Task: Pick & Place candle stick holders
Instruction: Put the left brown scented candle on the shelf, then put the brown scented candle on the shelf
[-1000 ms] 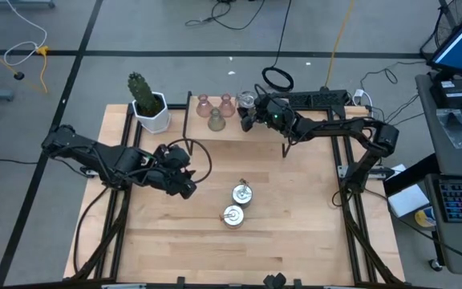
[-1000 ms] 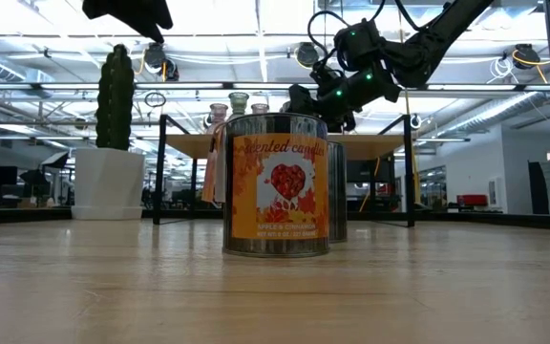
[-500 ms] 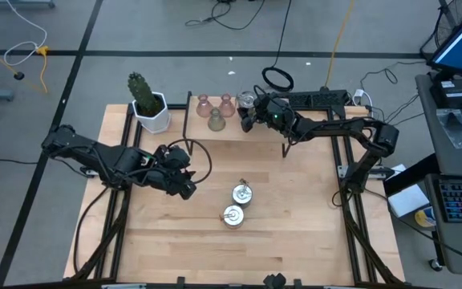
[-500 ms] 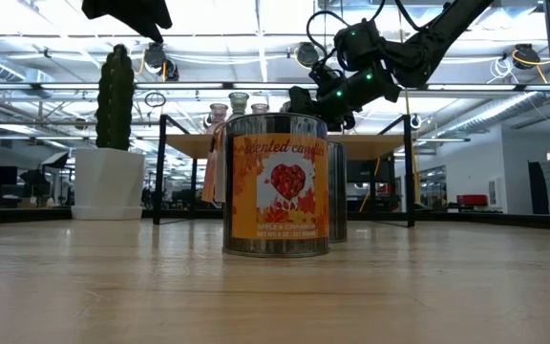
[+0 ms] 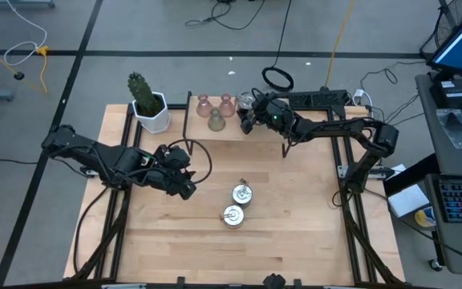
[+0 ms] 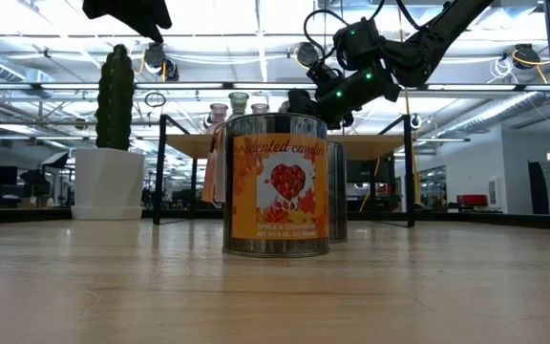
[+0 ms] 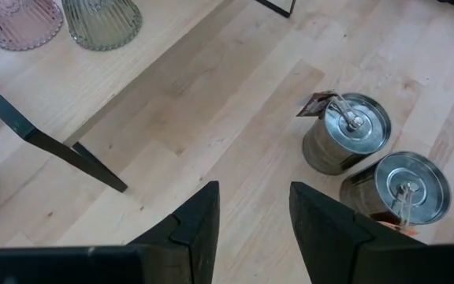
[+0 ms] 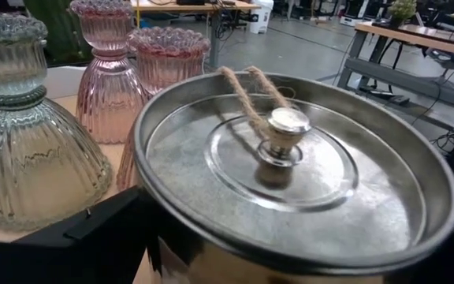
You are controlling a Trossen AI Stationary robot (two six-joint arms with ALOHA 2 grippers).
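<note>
My right gripper [image 5: 248,115] is at the table's far edge, open around a silvery-grey lidded tin holder [image 8: 290,173], just right of two pinkish glass holders [image 5: 204,103] [image 5: 226,102] and an olive-green glass holder [image 5: 216,120] that stand on their bases. Two more silvery tins [image 5: 241,194] [image 5: 233,216] stand mid-table. The nearer one shows an orange label in the low view [image 6: 275,186]. My left gripper [image 5: 188,188] is open and empty, above the table left of those two tins [image 7: 345,134]. My right gripper has the tin between its two open fingers, on opposite sides of its wall just under the lid's rim [image 8: 152,237]. The fingers come slanting from the table's right side. The tin sits upright, lid [image 8: 286,150] up. Its underside is hidden.
A white pot with a green cactus [image 5: 149,106] stands at the far left corner. A black frame leg [image 7: 53,146] stands on the table near the glass holders. Bare wood lies along the near half of the table [image 5: 295,249].
</note>
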